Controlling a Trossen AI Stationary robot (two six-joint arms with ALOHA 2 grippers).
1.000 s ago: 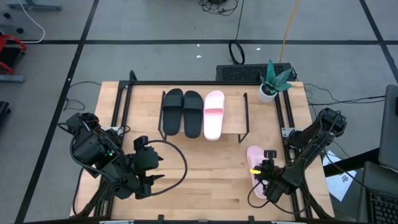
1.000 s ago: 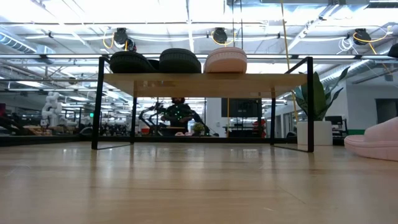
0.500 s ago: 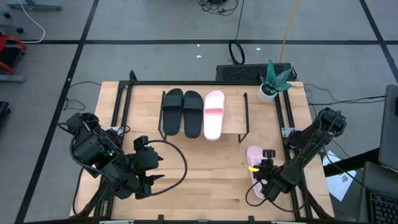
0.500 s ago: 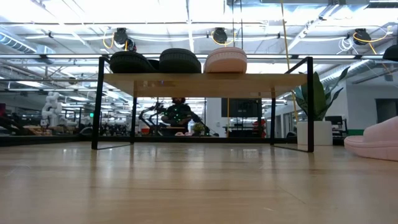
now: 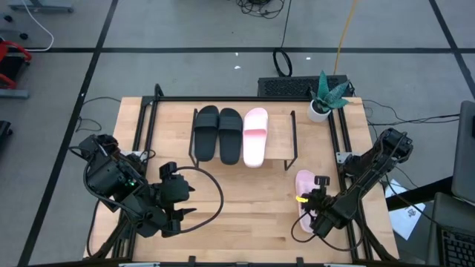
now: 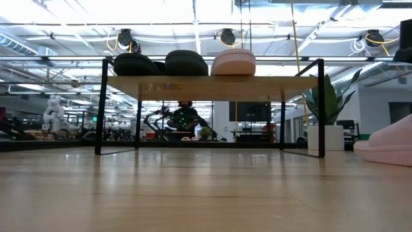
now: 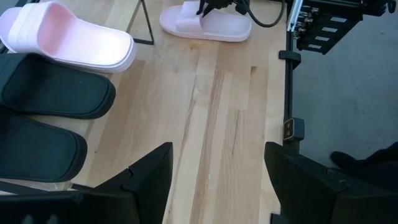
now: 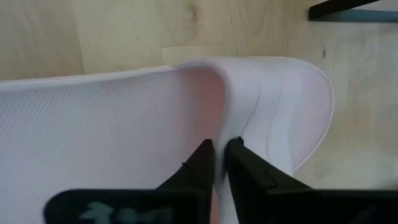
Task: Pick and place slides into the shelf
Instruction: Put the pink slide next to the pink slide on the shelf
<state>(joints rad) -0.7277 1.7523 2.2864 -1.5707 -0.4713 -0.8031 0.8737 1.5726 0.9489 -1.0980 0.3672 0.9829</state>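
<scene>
The left gripper (image 5: pixel 177 204) waits open at the counter's (image 5: pixel 245 193) near left. Three slides (image 5: pixel 230 136) sit on the shelf (image 6: pixel 212 86). The right gripper (image 8: pixel 217 163) is pinching the fourth slide's (image 5: pixel 303 200) strap, near right.

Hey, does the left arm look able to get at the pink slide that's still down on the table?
Probably not easily. That pink slide lies at the table's right edge, already pinched in the right hand. The left hand, open, sits far across the table; bare wood lies between, but the right arm occupies the spot.
</scene>
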